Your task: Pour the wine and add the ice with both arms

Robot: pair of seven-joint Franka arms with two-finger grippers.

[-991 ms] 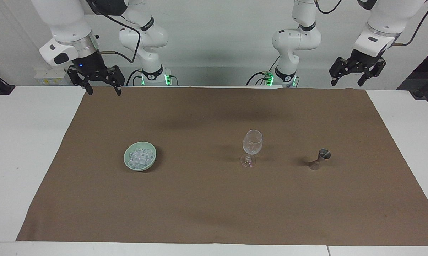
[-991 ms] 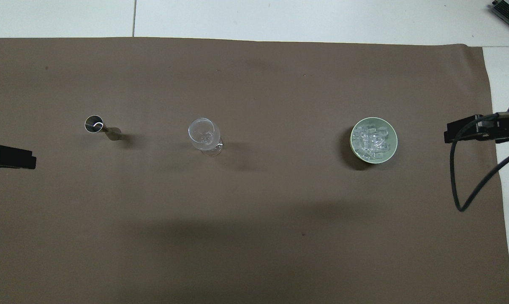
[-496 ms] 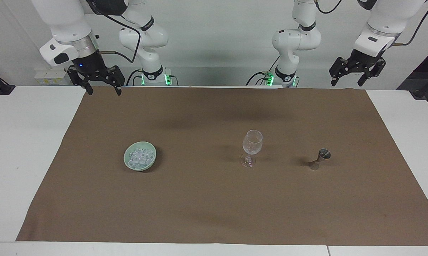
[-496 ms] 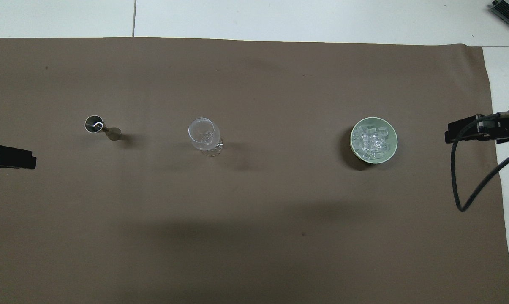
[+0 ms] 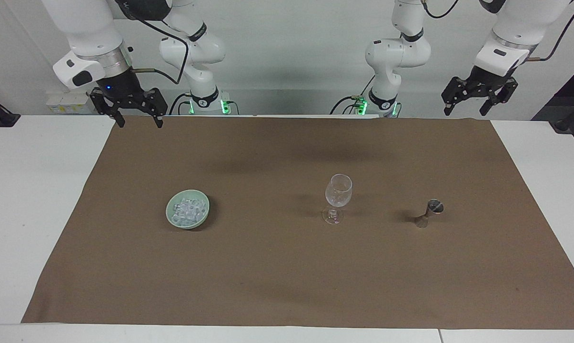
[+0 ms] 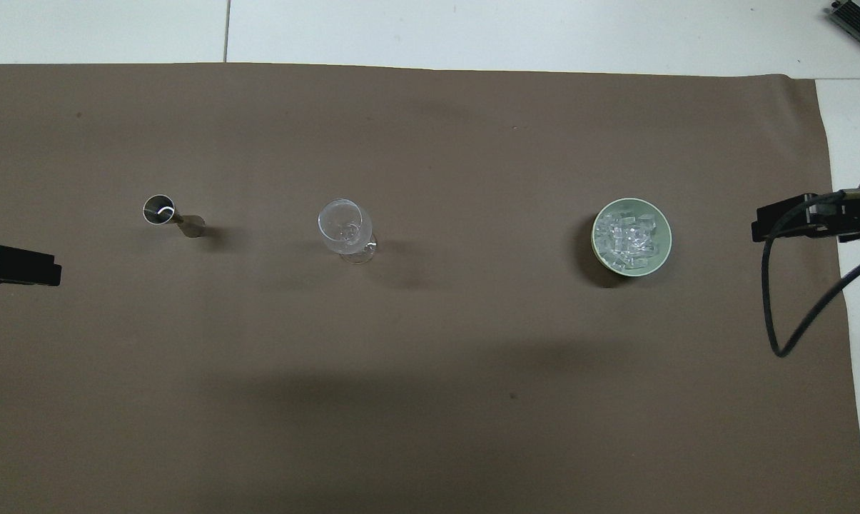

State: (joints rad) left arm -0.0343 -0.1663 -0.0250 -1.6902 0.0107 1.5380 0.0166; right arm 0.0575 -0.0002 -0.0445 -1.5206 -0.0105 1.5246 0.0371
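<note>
A wide brown paper mat [image 5: 287, 267] covers the middle of a white table [image 5: 29, 190]. Three things stand in a row across it, well apart from one another.

Toward the right arm's end sits a small pale green round bowl [image 5: 201, 220]. It holds the ice [image 5: 188, 210], a heap of small clear, glassy cubes piled in a loose mound with no single long axis; the cubes lie at all angles below the rim.

In the middle stands a clear stemmed wine glass [image 5: 337, 193], upright on its foot, its mouth facing up.

Toward the left arm's end stands a small silver hourglass-shaped metal jigger [image 5: 429, 213], upright on its long axis with one open cup facing up.

Both glossy white robot arms wait raised at the robots' edge of the table. The right black clawed gripper [image 5: 135, 123] hangs over the mat's corner at the right arm's end, its fingers pointing down and spread apart, holding nothing. The left black clawed gripper [image 5: 466, 112] hangs over the mat's edge at the left arm's end, its fingers also spread and empty.
</note>
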